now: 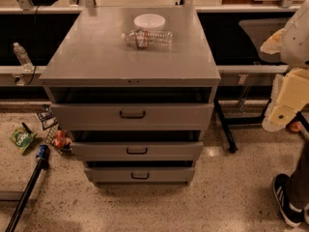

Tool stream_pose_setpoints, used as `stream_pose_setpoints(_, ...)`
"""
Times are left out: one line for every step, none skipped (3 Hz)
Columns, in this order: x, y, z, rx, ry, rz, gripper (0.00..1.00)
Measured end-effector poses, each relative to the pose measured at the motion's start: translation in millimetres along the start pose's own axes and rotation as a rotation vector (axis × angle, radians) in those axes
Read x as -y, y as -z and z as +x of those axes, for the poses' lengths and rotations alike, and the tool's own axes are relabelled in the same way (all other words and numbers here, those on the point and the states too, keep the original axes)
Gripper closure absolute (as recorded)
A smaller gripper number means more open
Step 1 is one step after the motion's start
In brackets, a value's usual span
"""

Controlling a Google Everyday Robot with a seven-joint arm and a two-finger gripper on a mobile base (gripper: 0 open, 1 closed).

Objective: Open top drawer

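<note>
Landmark: grey metal three-drawer cabinet (96,57) with a flat top, seen from the front and above.

- The top drawer (87,116), the widest and tallest grey metal front with a dark bar handle (133,114) at its centre, is located directly under the cabinet's top plate. A dark, shadowed opening is seen between the plate's front edge and the drawer front. The drawer appears drawn out a little; how far cannot be judged.
- Two shorter grey drawer fronts (96,150) are stacked below it in the cabinet, each with a small dark handle.
- A white round bowl (149,21) is placed toward the back of the cabinet's top. A clear plastic water bottle (147,38) is laid on its side just in front of the bowl.
- The cream-coloured gripper (282,111) is held to the right of the cabinet, at about top-drawer height and well apart from the handle. Nothing is touched by it. It is open.
- On the speckled floor left of the cabinet, a green packet (21,139) and a black pole (24,195) are noted.
- A black shoe with white stripes (286,197) is seen on the floor to the cabinet's lower right.
</note>
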State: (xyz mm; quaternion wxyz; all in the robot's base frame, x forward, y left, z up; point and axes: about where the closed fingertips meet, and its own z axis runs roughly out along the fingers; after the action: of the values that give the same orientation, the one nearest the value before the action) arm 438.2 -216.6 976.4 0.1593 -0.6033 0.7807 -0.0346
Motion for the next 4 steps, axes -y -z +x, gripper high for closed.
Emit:
stream_pose_setpoints(0,0,0,0.000,0.000,0.000,0.00)
stream_pose_setpoints(4,-27,-11,0.086,0.014,-0.023,0.00)
stream_pose_setpoints(13,-87,-33,0.233,0.045,-0.081,0.00)
stream_pose_setpoints(22,-138,-49,0.317,0.089,-0.108,0.00)
